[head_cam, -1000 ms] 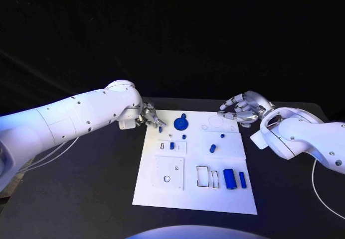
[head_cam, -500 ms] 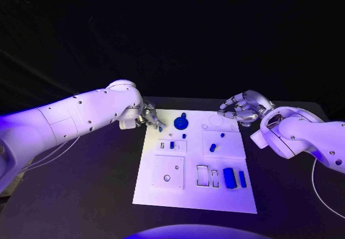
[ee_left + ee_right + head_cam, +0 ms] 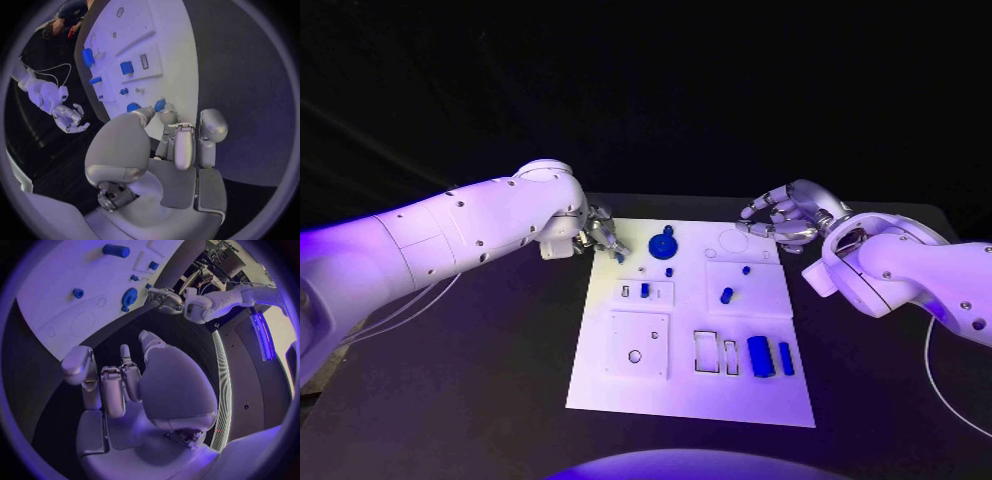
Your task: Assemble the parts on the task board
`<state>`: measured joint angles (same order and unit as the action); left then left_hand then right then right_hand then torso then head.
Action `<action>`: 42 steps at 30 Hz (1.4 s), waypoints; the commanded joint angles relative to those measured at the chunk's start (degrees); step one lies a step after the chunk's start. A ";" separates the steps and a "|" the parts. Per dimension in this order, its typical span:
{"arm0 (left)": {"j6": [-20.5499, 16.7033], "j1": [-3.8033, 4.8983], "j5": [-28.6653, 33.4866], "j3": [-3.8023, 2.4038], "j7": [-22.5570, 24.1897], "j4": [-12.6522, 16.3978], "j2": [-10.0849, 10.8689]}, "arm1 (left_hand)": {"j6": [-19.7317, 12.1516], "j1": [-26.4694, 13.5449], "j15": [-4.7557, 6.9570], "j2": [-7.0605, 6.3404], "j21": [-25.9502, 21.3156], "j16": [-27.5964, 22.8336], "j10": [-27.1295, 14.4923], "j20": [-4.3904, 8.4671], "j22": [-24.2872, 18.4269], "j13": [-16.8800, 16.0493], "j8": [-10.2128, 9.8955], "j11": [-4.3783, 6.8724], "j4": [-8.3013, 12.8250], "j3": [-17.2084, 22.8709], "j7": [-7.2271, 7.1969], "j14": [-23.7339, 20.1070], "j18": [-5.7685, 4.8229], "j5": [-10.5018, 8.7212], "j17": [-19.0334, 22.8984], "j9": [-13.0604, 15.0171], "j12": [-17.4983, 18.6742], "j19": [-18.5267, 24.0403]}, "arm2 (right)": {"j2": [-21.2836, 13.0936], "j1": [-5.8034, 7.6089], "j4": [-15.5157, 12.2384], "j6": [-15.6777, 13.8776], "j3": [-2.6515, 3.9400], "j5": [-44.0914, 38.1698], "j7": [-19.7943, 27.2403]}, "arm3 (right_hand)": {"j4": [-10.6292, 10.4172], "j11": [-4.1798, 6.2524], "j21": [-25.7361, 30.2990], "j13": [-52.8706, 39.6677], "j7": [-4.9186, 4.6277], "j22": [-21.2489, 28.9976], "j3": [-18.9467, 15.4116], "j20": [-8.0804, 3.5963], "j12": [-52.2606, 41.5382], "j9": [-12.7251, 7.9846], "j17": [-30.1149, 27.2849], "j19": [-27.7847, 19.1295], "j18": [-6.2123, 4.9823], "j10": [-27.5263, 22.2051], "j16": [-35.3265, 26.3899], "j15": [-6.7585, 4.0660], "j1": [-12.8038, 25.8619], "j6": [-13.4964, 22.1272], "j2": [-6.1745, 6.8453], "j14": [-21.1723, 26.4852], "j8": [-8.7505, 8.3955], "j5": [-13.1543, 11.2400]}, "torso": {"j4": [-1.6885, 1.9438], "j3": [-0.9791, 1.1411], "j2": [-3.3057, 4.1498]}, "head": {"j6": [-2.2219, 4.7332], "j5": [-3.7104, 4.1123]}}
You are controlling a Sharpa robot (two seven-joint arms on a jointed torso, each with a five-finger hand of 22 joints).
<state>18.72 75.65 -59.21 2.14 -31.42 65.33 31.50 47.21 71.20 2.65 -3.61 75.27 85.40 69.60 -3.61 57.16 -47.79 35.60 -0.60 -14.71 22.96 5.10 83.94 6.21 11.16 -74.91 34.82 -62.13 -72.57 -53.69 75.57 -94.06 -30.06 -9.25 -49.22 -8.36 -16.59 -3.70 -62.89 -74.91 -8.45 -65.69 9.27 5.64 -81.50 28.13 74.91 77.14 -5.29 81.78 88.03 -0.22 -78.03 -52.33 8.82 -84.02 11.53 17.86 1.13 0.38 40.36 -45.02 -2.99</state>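
The white task board (image 3: 661,395) lies in the middle of the black table. My left hand (image 3: 600,235) is at its far left corner, and the left wrist view shows a small blue part (image 3: 160,104) pinched between thumb and fingertip (image 3: 167,116). The same part (image 3: 619,255) shows just under the fingers, over the board's edge. A round blue part (image 3: 664,245) lies beside it. My right hand (image 3: 783,220) hovers off the board's far right corner, fingers loosely bent and apart, holding nothing (image 3: 119,385).
More blue parts sit on the board: a small peg (image 3: 669,272), a piece in a small plate (image 3: 643,291), a slanted piece (image 3: 727,296), a large cylinder (image 3: 759,356) and a bar (image 3: 786,358). Bare black table (image 3: 473,380) surrounds the board.
Both arms stay almost where they were. The left hand's fingers have closed no further on the small blue part.
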 commanded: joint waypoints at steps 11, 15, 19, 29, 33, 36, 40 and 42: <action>-2.64 -0.03 6.14 0.02 0.69 0.64 0.68 | -1.62 2.52 0.13 -2.38 0.19 0.04 0.16 0.12 0.71 1.38 5.39 -0.06 7.84 19.73 0.00 3.34 0.22 0.44 -5.70 3.03 -0.51 0.20 | 0.08 -0.03 0.05 0.64 0.00 -0.20 0.24 | -0.02 0.04 0.08 -5.09 0.04 -0.09 0.27 -0.24 0.19 0.10 8.72 -0.02 -1.07 -0.05 -0.24 -0.31 0.49 0.31 -0.11 -4.53 0.30 -0.08 | 0.04 0.01 -0.09 | 0.01 -0.22; -3.38 -0.04 7.45 0.02 0.74 1.61 1.49 | -1.58 0.63 0.28 -3.53 0.45 0.24 0.55 0.13 1.07 1.31 6.39 0.11 9.64 23.41 -0.08 3.50 0.14 0.57 -6.06 3.54 -0.86 0.02 | 0.08 -0.03 0.10 0.70 0.00 -0.20 0.23 | -0.02 0.04 0.08 -5.09 0.04 -0.09 0.27 -0.24 0.19 0.10 8.72 -0.02 -1.07 -0.05 -0.24 -0.31 0.49 0.31 -0.11 -4.53 0.30 -0.08 | 0.03 0.02 -0.10 | 0.03 -0.33; -4.21 -0.05 8.50 0.01 0.78 3.28 2.69 | -1.31 -0.92 0.45 -4.15 0.70 0.50 1.12 0.27 1.46 1.08 7.07 0.28 10.92 25.64 -0.25 3.70 0.09 0.75 -6.54 3.81 -1.25 -0.24 | 0.06 -0.03 0.11 0.73 0.00 -0.18 0.22 | -0.02 0.04 0.08 -5.09 0.04 -0.09 0.27 -0.24 0.19 0.10 8.72 -0.02 -1.07 -0.05 -0.24 -0.31 0.49 0.31 -0.11 -4.53 0.30 -0.08 | 0.07 0.06 -0.12 | 0.04 -0.36; -6.53 -0.18 9.72 -0.02 0.87 11.62 7.97 | -0.68 -2.94 0.72 -5.01 1.21 0.64 2.07 0.53 2.34 0.44 7.89 0.60 12.47 28.10 -0.57 3.83 -0.07 1.38 -6.79 4.08 -1.86 -0.83 | -0.07 -0.07 0.10 0.75 0.00 -0.12 0.26 | -0.02 0.04 0.08 -5.09 0.04 -0.09 0.27 -0.24 0.19 0.10 8.72 -0.02 -1.07 -0.05 -0.24 -0.31 0.49 0.31 -0.11 -4.53 0.30 -0.08 | 0.07 0.07 -0.12 | -0.02 -0.58; -7.54 -0.62 7.57 0.00 1.76 14.33 9.58 | -0.43 -3.54 0.83 -5.41 1.46 0.66 2.41 0.63 2.79 0.29 8.19 0.72 13.01 28.86 -0.69 3.85 -0.15 1.84 -6.83 4.20 -2.02 -1.11 | -0.08 -0.13 0.12 0.75 -0.01 -0.10 0.29 | -0.02 0.04 0.08 -5.09 0.04 -0.09 0.27 -0.24 0.19 0.10 8.72 -0.02 -1.07 -0.05 -0.24 -0.31 0.49 0.31 -0.11 -4.53 0.30 -0.08 | 0.04 0.05 -0.15 | -0.09 -0.70; -8.30 -1.04 5.95 0.04 2.35 15.75 10.38 | -0.25 -3.93 0.90 -5.66 1.66 0.68 2.65 0.71 3.17 0.28 8.36 0.81 13.32 29.32 -0.78 3.87 -0.22 2.23 -6.87 4.25 -2.07 -1.33 | -0.08 -0.17 0.17 0.75 -0.01 -0.09 0.31 | -0.02 0.04 0.08 -5.09 0.04 -0.09 0.27 -0.24 0.19 0.10 8.72 -0.02 -1.07 -0.05 -0.24 -0.31 0.49 0.31 -0.11 -4.53 0.30 -0.08 | 0.13 0.04 -0.22 | -0.17 -0.73; -9.45 -1.80 3.37 0.10 3.26 17.49 11.17 | 0.11 -4.61 1.04 -6.08 1.97 0.69 3.17 0.84 3.71 0.09 8.58 0.97 13.83 30.03 -0.95 3.90 -0.32 3.39 -6.91 4.27 -2.25 -1.66 | -0.05 -0.24 0.23 0.75 -0.02 -0.08 0.35 | -0.02 0.04 0.08 -5.09 0.04 -0.09 0.27 -0.24 0.19 0.10 8.72 -0.02 -1.07 -0.05 -0.24 -0.31 0.49 0.31 -0.11 -4.53 0.30 -0.08 | 0.18 0.00 -0.26 | -0.18 -0.76; -9.61 -2.07 2.38 0.17 3.58 18.04 11.32 | 0.24 -4.88 1.09 -6.22 2.13 0.70 3.33 0.89 4.01 0.07 8.64 1.02 13.98 30.24 -1.00 3.90 -0.38 3.98 -6.91 4.27 -2.28 -1.84 | -0.04 -0.29 0.25 0.75 -0.02 -0.07 0.37 | -0.02 0.04 0.08 -5.09 0.04 -0.09 0.27 -0.24 0.19 0.10 8.72 -0.02 -1.07 -0.05 -0.24 -0.31 0.49 0.31 -0.11 -4.53 0.30 -0.08 | 0.21 -0.02 -0.30 | -0.26 -0.79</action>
<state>10.83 73.61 -53.68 2.34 -29.78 82.99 42.86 46.77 66.78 3.48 -9.97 77.12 85.86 72.53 -2.57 61.13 -47.67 44.10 0.40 -10.28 43.27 4.55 83.94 6.22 15.08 -74.91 34.85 -64.23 -74.03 -53.76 75.33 -93.82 -29.94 -9.26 -49.16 -8.39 -16.59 -3.70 -62.89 -74.95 -8.45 -65.73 9.27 5.64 -81.50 28.16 74.94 77.14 -5.29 81.78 88.03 -0.22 -78.03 -52.33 8.82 -84.02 11.52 17.86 1.27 0.38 40.13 -45.21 -3.75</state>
